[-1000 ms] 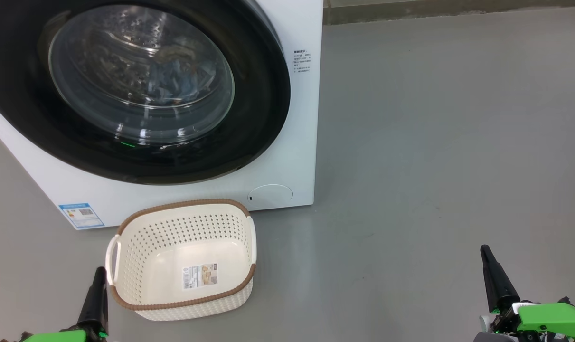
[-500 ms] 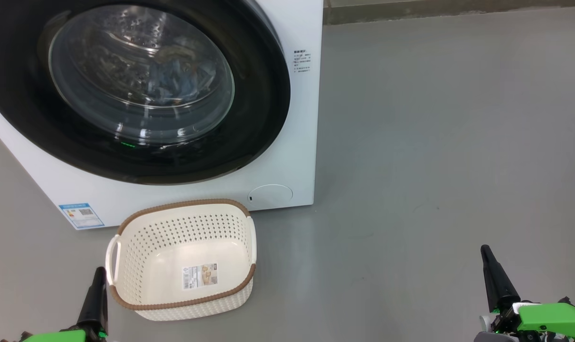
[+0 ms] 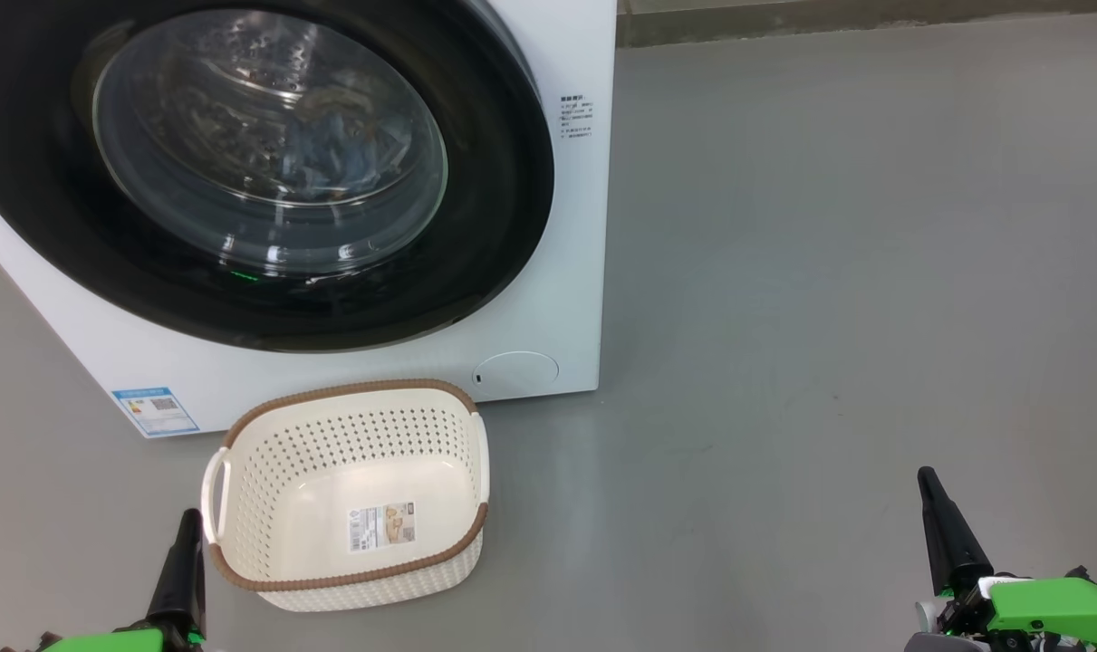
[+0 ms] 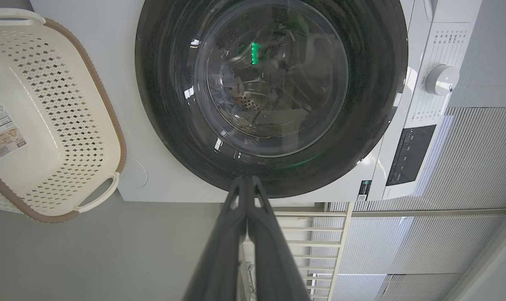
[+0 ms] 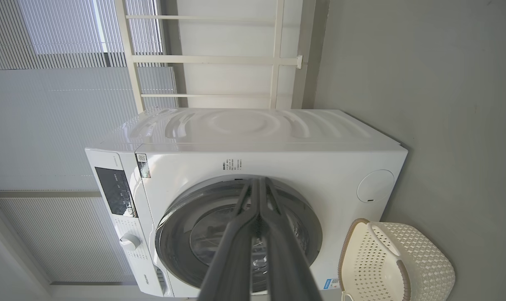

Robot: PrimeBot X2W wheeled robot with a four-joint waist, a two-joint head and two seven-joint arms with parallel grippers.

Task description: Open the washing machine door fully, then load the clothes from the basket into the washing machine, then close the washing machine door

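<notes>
**Q:** Where are the clothes (image 3: 340, 154)?

**A:** They are inside the washer (image 3: 566, 272), in its steel drum (image 4: 248, 102). The door (image 3: 498, 208) is shut flush against the white boxy front. The door is a wide glossy black ring around bulging clear glass. A light blue crumple shows through that glass, ahead of the left gripper (image 3: 188, 516).

**Q:** And the basket (image 3: 349, 395)?

**A:** It sits on the smooth grey floor (image 3: 829, 272), just right of the left fingertips, between them and the washer. Its smooth bottom is bare around a paper label (image 3: 381, 526). It is a cream plastic rounded rectangle with hole-pierced walls, a brown woven-look rim and loop handles.

**Q:** The fingers?

**A:** Both pairs are long, dark and tapered, pressed together and pinching nothing. The right gripper (image 3: 924, 474) points over floor, well apart from the basket.
</notes>
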